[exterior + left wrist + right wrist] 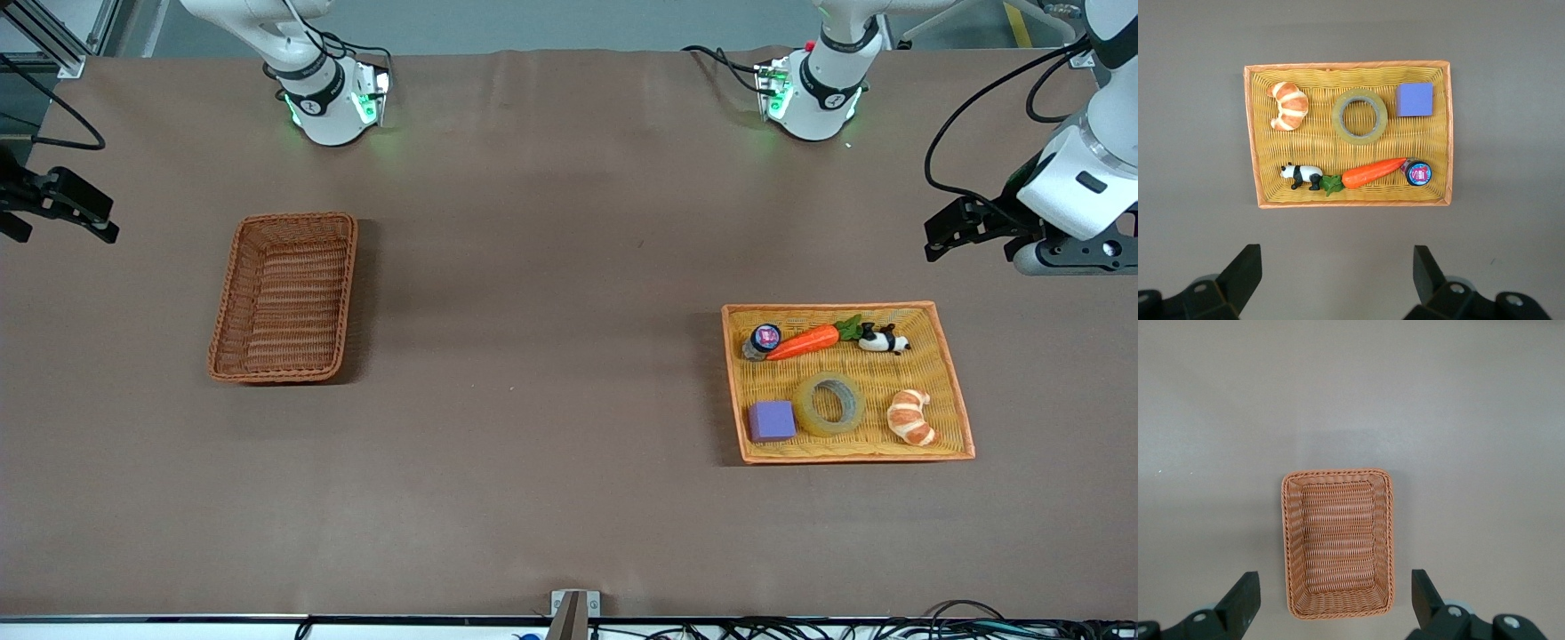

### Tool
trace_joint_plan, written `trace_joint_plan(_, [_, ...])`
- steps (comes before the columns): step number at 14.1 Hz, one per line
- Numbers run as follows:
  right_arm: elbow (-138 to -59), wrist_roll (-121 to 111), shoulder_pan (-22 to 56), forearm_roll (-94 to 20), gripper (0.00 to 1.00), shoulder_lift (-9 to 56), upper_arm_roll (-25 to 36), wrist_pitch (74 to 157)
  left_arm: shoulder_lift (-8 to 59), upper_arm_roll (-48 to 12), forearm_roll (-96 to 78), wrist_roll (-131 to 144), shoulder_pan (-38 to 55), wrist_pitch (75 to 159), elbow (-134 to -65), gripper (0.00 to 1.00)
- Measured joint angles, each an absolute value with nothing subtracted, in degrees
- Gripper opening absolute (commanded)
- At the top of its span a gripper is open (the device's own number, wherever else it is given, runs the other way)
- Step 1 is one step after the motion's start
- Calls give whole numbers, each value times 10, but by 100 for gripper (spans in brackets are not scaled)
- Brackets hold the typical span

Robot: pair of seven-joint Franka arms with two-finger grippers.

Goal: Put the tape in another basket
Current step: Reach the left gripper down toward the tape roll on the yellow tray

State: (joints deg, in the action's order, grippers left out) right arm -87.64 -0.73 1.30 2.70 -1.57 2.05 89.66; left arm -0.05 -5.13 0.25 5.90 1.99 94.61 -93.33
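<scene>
The tape (829,404), a yellowish translucent ring, lies flat in the flat orange-yellow tray (733,391) between a purple cube (771,420) and a croissant (911,416). It also shows in the left wrist view (1360,116). The dark reddish-brown basket (286,302) stands empty toward the right arm's end of the table and shows in the right wrist view (1338,543). My left gripper (933,238) (1337,267) is open and empty, up over bare table beside the tray. My right gripper (102,222) (1336,593) is open and empty, up over the table beside the basket.
The tray (1251,133) also holds a carrot (803,342), a panda figure (882,340) and a small jar with a pink lid (764,340). Brown table stretches wide between the basket and the tray.
</scene>
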Motion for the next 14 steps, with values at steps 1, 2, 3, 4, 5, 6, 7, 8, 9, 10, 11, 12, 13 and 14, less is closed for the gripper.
trace_joint_plan(1, [-876,-7,13,27,100,-16,20,897,-1,-51,2,58,20,946,-933,100])
trace_joint_plan(2, [-876,-7,13,27,100,-16,20,897,-1,-51,2,56,20,946,-933,99])
trace_joint_plan(3, [-876,-7,13,27,100,-16,20,897,-1,-51,2,51,19,946,-933,100])
trace_joint_plan(4, [-876,-7,13,27,100,-16,20,897,0,-51,2,38,18,946,-932,100])
trace_joint_plan(5, [-876,-8,13,27,100,-16,20,897,0,-51,2,26,18,947,-928,100])
trace_joint_plan(6, [-876,-8,13,27,100,-16,20,897,0,-51,2,20,17,947,-923,100])
trace_joint_plan(7, [-876,-8,13,27,100,-16,20,897,0,-51,2,20,17,947,-919,100])
trace_joint_plan(8, [-876,-8,13,27,100,-16,20,897,2,-51,2,21,17,946,-918,100])
trace_joint_plan(9, [-876,-8,13,27,100,-16,20,897,4,-51,2,25,17,946,-917,100])
trace_joint_plan(10, [-876,-8,13,27,100,-16,20,897,7,-51,2,31,17,946,-917,100])
trace_joint_plan(11, [-876,-8,12,27,100,-16,21,897,11,-51,2,35,17,944,-917,100])
trace_joint_plan(12, [-876,-8,12,27,100,-16,21,897,15,-51,2,36,17,942,-918,96])
trace_joint_plan(13, [-876,-8,12,27,100,-15,21,897,21,-51,2,36,17,942,-920,96])
trace_joint_plan(14, [-876,-8,11,27,100,-15,21,897,29,-51,2,36,17,941,-922,96])
